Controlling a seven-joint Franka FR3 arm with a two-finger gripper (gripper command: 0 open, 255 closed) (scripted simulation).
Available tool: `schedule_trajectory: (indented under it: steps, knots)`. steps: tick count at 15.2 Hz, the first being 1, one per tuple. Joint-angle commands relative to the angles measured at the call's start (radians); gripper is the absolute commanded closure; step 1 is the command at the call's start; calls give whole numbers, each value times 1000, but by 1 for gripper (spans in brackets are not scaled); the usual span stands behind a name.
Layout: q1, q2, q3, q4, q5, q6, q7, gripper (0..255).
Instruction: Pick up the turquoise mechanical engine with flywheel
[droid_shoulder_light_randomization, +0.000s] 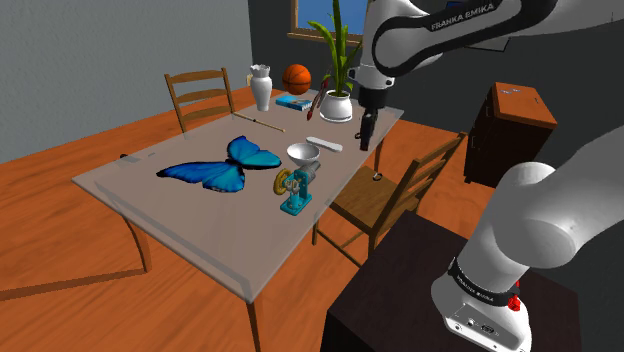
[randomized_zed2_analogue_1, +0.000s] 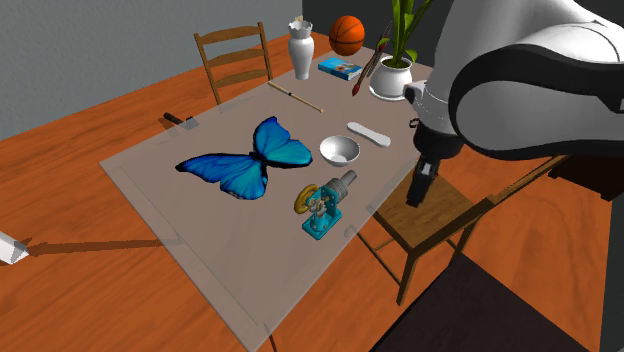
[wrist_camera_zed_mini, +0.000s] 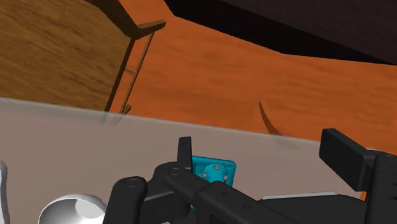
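Find the turquoise engine on the grey table, near the white bowl and the blue butterfly; with the gripper spread wide and empty, well apart above the table's chair-side edge, travel over first; then descend straight, straddle the body, spare the yellow flywheel, avoid nudging the bowl.
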Motion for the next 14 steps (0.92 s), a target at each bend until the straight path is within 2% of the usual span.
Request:
schedule_trajectory:
  steps: [1, 8, 14]
  knots:
    - [18, 78, -34, 18, 2, 68, -93, 0]
    - [80, 365, -119, 142, 84, 244, -425, 0]
    - [94, 615, -117, 295, 216, 331, -719, 0]
